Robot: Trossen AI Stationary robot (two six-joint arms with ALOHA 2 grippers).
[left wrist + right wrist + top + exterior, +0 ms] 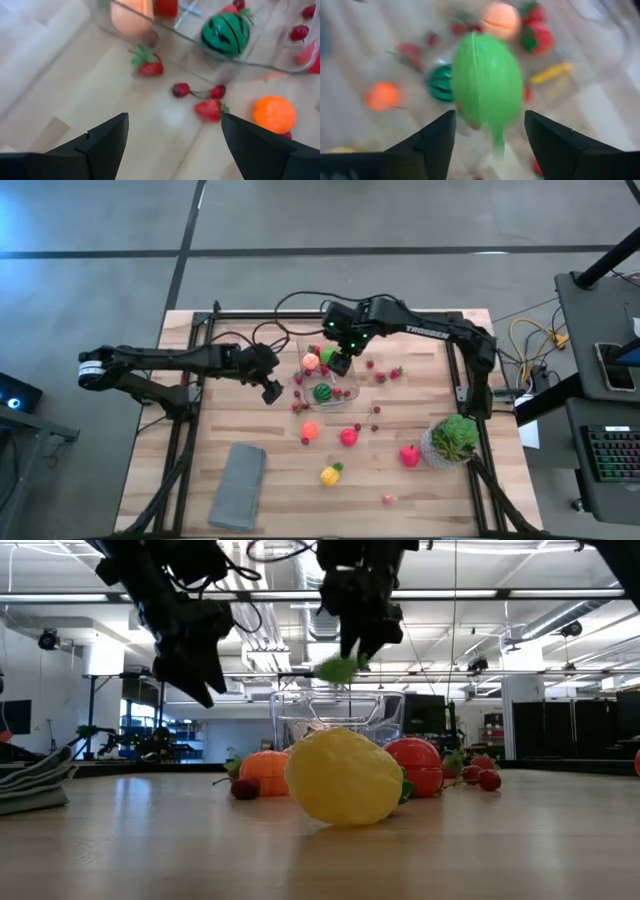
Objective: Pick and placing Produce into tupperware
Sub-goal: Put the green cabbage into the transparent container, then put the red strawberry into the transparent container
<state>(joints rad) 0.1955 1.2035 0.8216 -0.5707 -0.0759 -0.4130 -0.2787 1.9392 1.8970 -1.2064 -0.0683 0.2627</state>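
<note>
The clear tupperware stands mid-table and holds a striped watermelon and a peach. My right gripper hangs open above it. A green piece of produce shows smeared just below its fingertips, over the tupperware and apart from both fingers. My left gripper stands open at the container's left side. It is tipped down over the bare table, short of a strawberry and two cherries.
Loose produce lies on the table nearer than the container: an orange, a red fruit, a red piece and a yellow one. A potted green plant stands at the near right. A grey folded cloth lies at the near left.
</note>
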